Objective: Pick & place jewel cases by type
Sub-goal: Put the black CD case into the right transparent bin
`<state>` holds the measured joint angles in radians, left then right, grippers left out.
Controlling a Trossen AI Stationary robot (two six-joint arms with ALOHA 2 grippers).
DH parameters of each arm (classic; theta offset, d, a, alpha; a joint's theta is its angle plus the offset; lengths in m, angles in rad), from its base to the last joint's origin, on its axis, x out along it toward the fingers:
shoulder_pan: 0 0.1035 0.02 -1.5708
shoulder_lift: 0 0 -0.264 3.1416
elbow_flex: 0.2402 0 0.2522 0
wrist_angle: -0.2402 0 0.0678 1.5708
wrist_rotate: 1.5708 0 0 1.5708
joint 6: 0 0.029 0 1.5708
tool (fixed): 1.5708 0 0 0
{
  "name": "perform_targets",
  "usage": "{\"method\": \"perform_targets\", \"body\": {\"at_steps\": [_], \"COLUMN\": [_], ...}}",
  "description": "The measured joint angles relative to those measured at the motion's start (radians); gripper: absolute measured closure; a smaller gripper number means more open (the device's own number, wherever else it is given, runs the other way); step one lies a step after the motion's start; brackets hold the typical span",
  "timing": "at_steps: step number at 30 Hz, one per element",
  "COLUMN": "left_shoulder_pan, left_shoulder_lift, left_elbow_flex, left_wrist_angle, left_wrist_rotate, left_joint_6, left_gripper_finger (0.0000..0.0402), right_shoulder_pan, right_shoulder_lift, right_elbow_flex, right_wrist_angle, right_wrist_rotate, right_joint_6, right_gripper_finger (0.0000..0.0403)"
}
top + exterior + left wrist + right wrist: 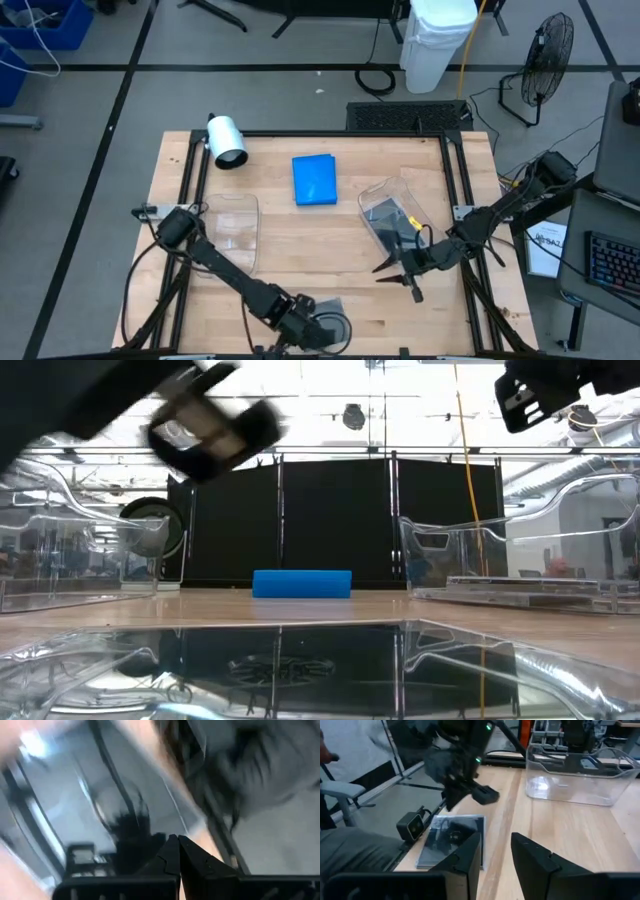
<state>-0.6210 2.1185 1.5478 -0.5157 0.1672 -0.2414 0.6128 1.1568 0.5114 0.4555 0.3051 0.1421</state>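
A grey translucent jewel case (327, 308) lies flat near the table's near edge, and fills the low view's foreground (300, 660). My left gripper (487, 795), shut, hangs slanting down just above the case (451, 837); I see no touch. A blue block lies flat at the table's far middle. A dark jewel case (385, 222) lies inside the right clear tray (372, 192). My right gripper (496, 851) stands open over the table's right half, near that tray, with nothing between its fingers.
An empty clear tray (232, 222) stands on the table's left half. A white cylindrical lamp (226, 140) lies at the far left corner. Black frame rails (452, 170) run along the table's sides. Bare wood lies between the trays.
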Motion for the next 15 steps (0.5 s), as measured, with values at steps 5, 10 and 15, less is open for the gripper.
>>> {"method": "perform_targets", "body": {"at_steps": [5, 10, 15], "left_shoulder_pan": [-0.011, 0.02, 0.062], "left_shoulder_lift": [0.034, 0.093, 0.123], "left_elbow_flex": [-0.002, 0.003, 0.005], "left_wrist_angle": [-0.037, -0.036, -0.029], "left_wrist_rotate": [0.013, 0.046, 0.084], "left_joint_6": [-0.092, -0.101, -0.013], "left_gripper_finger": [0.0397, 0.0395, 0.0398], "right_shoulder_pan": [0.022, 0.038, 0.046], "right_shoulder_lift": [0.003, 0.055, 0.198], "right_elbow_flex": [0.0, 0.0, 0.004], "right_wrist_angle": [0.005, 0.008, 0.013], "right_wrist_rotate": [0.004, 0.004, 0.003], "right_joint_6": [-0.004, 0.002, 0.032], "right_gripper_finger": [0.0303, 0.0303, 0.0303]}}
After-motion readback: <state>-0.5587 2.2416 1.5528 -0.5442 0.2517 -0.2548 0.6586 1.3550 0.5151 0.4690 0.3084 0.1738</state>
